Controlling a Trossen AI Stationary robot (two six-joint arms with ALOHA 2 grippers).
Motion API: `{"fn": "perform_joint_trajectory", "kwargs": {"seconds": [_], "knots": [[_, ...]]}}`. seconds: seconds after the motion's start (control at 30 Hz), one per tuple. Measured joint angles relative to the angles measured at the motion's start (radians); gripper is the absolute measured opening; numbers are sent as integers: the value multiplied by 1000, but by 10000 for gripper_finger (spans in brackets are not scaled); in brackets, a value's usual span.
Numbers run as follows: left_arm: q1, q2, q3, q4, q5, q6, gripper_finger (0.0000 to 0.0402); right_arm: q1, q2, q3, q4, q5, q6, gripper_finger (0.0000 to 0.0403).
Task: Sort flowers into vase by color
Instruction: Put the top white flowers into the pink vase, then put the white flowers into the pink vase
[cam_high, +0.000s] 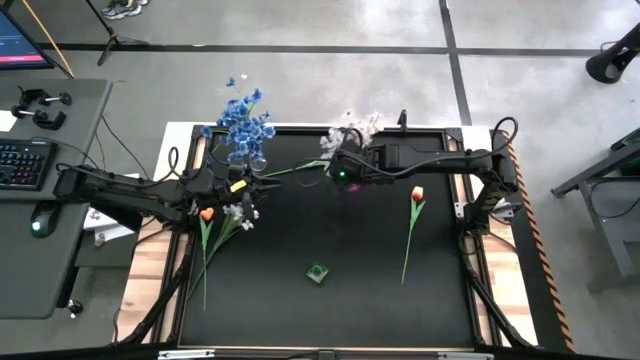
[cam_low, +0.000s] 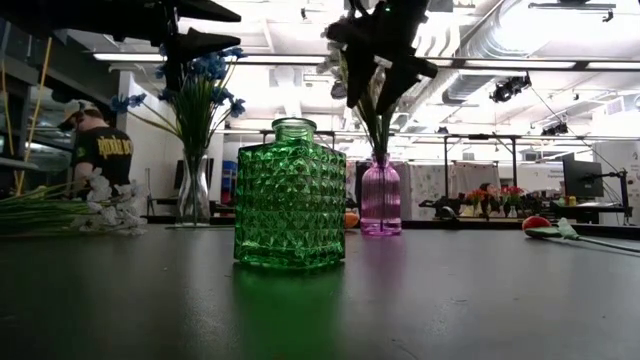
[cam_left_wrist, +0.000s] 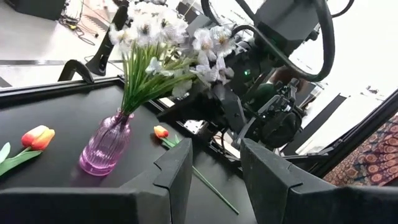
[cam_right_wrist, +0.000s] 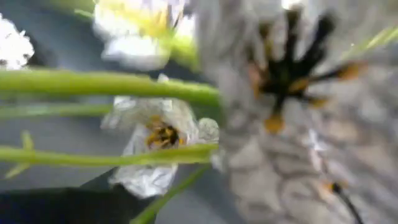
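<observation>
As the table lies now, done: the blue flowers (cam_high: 242, 118) stand in a clear vase (cam_low: 193, 190), well apart from the right claw (cam_high: 345, 172), on the side of the left arm. A bunch of white flowers (cam_left_wrist: 161, 31) stands in the pink vase (cam_low: 380, 195), directly under this claw.
Left to do: an orange tulip (cam_high: 416, 193) lies flat on the table, on the far side of the right claw from the left arm. More white blossoms (cam_high: 238, 212) and a second tulip (cam_high: 206, 213) lie in a loose pile just beside the left claw (cam_high: 250, 185).
Green vase (cam_low: 290, 195): it is empty and stands apart from both claws, in the open middle of the table. In my judgement it waits for the tulips.
Progress: I judge it a bit past the middle; one colour looks finished, the white is partly in, and the orange is not begun.
Right claw: it hangs among the white blossoms and their stems, above the mouth of the pink vase. Its wrist view is filled by blossoms and green stems very close. Whether it grips a stem or has let go, I cannot tell.
Left claw: it stands about half open with nothing between the fingers (cam_left_wrist: 177, 171), and it points toward the pink vase.
</observation>
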Motion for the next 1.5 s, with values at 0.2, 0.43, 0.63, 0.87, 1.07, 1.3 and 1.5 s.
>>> {"fn": "perform_joint_trajectory", "kwargs": {"seconds": [0.2, 0.43, 0.63, 0.87, 1.07, 1.3, 1.5], "knots": [[0, 0, 0, 0, 0, 0, 122, -1, -25, 0, 4, 30, -15, 261], [0, 0, 0, 0, 0, 0, 122, -1, -107, 0, -65, 20, -53, 261], [0, 0, 0, 0, 0, 4, 122, 5, -183, 0, -184, -59, -76, 261], [12, 0, 12, -17, 8, -15, 122, 32, -278, 0, -265, -100, -70, 261], [-51, 78, 234, -494, 211, 40, 122, 81, -304, 0, -350, -35, 3, 261], [-285, 178, 427, -1109, 194, -203, 122, 132, -295, -48, -398, 8, 68, 261], [-540, 204, 394, -1467, 155, -810, 122, 156, -295, -163, -369, 28, 143, 261]]}}
